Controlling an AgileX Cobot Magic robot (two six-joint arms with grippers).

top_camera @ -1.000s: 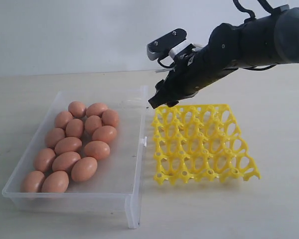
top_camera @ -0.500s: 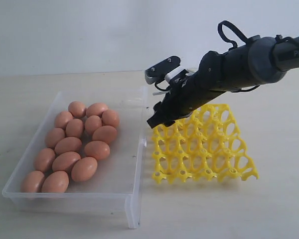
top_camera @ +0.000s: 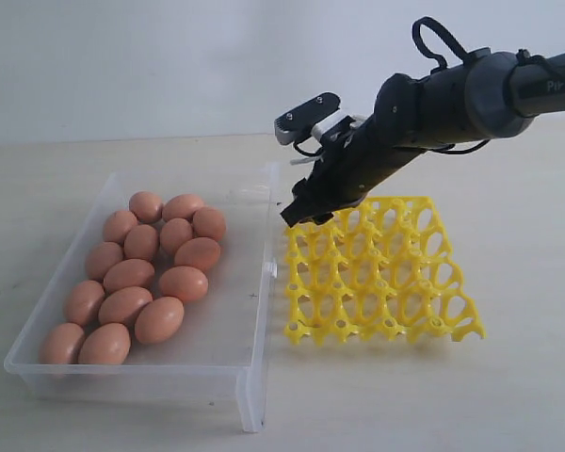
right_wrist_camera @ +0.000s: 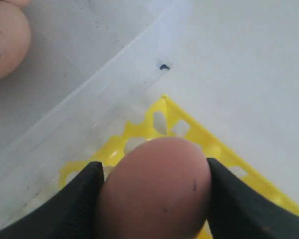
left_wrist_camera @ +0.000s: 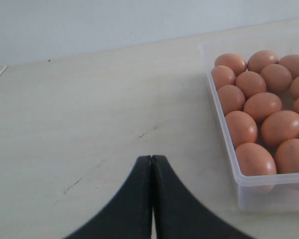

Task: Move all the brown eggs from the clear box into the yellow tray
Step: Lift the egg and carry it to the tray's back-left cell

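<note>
Several brown eggs [top_camera: 141,273] lie packed in the left part of the clear box [top_camera: 254,320]. The yellow tray [top_camera: 386,273] sits just right of the box with its visible cups empty. My right gripper [top_camera: 299,213] hangs low over the tray's far left corner, next to the box wall. In the right wrist view the gripper [right_wrist_camera: 154,167] is shut on one brown egg [right_wrist_camera: 154,199], with the tray corner [right_wrist_camera: 164,107] under it. My left gripper [left_wrist_camera: 152,158] is shut and empty above bare table, beside the box [left_wrist_camera: 224,129] and its eggs [left_wrist_camera: 261,107].
The pale table [top_camera: 508,395] runs around the box and the tray. A small clasp tab [top_camera: 272,268] sticks out of the box wall toward the tray. A strip along the right side of the box floor [top_camera: 235,282] holds no eggs.
The right arm has swung down from above the tray's far edge to its far left corner, the egg still in the fingers. The eggs in the box have not moved.
</note>
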